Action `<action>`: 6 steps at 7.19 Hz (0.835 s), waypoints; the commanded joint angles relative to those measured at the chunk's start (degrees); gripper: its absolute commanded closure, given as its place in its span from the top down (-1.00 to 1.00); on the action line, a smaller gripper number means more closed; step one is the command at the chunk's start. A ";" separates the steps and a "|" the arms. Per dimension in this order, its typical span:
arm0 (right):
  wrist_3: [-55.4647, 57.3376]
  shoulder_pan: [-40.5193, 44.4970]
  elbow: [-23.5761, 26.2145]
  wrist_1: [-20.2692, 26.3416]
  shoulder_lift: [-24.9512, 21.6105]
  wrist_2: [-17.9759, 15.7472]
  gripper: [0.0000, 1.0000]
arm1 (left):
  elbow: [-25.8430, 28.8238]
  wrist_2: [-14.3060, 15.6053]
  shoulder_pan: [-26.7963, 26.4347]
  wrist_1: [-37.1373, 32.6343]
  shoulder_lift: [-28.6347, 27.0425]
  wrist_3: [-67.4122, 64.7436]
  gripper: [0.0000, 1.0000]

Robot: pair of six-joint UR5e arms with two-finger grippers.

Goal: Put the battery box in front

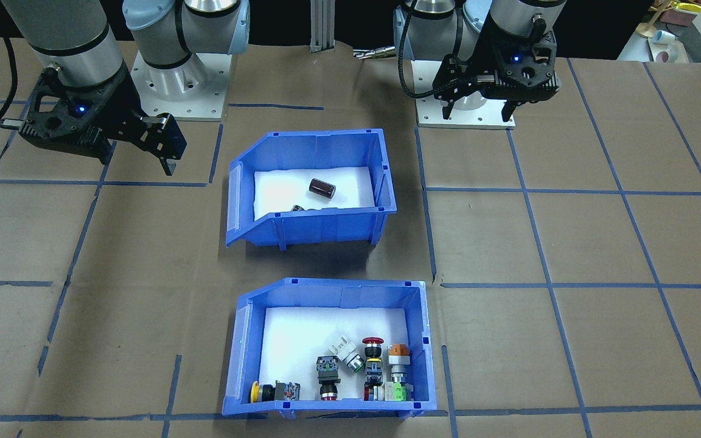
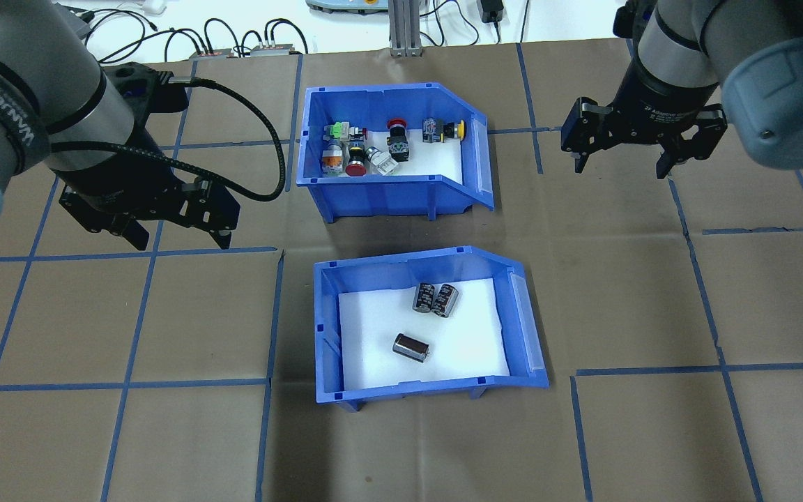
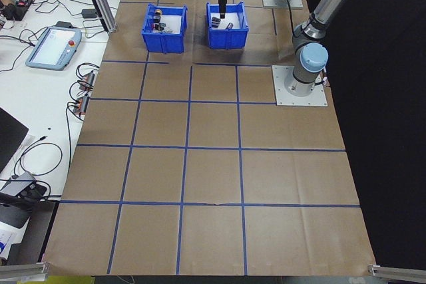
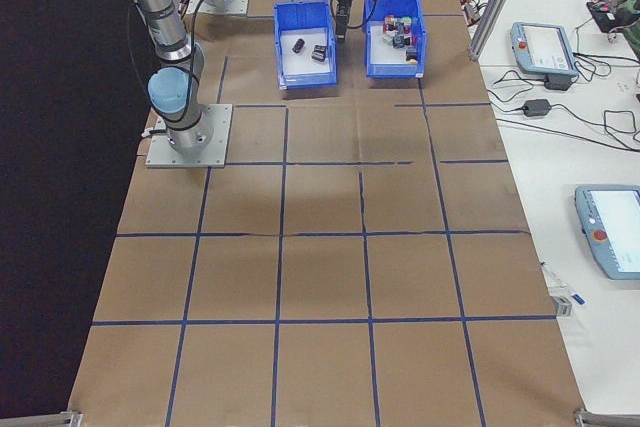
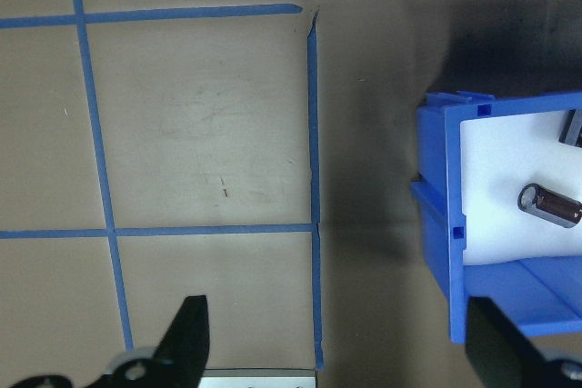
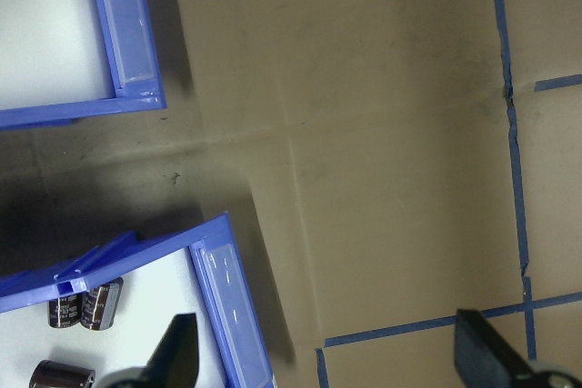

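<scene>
Pincers (image 2: 175,233) (image 2: 621,157) agape, flanking battery box (image 2: 429,387).

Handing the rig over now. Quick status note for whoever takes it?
Left gripper: open, empty, hovering beside the bins on the robot's left.
Right gripper: open, empty, hovering on the robot's right.
Blue plastic open-top battery box with three dark cylindrical cells sits nearer the robot; the same kind of blue bin with colourful push-button switches sits beyond it.
Done: nothing gripped yet.
Left: grasp and place the battery box in front.

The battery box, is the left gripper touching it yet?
Apart. Overhead view shows the left gripper off to the side of the battery box, bare table between them.
</scene>
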 commanded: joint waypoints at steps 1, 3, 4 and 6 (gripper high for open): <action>-2.66 0.05 -0.25 -0.07 0.01 -0.51 1.00 | -0.43 -0.65 0.04 3.23 -0.84 -0.88 0.98; -6.44 0.05 -0.25 -0.07 0.45 0.11 1.00 | -0.43 -1.62 -0.05 3.43 -0.40 -6.82 0.98; -11.43 0.05 -0.51 -0.16 1.67 0.19 1.00 | -0.43 -2.23 -0.31 3.52 0.21 -14.25 0.98; -21.17 0.31 -3.39 -0.08 4.92 0.28 1.00 | -2.17 -3.71 -0.58 3.52 0.83 -27.17 0.98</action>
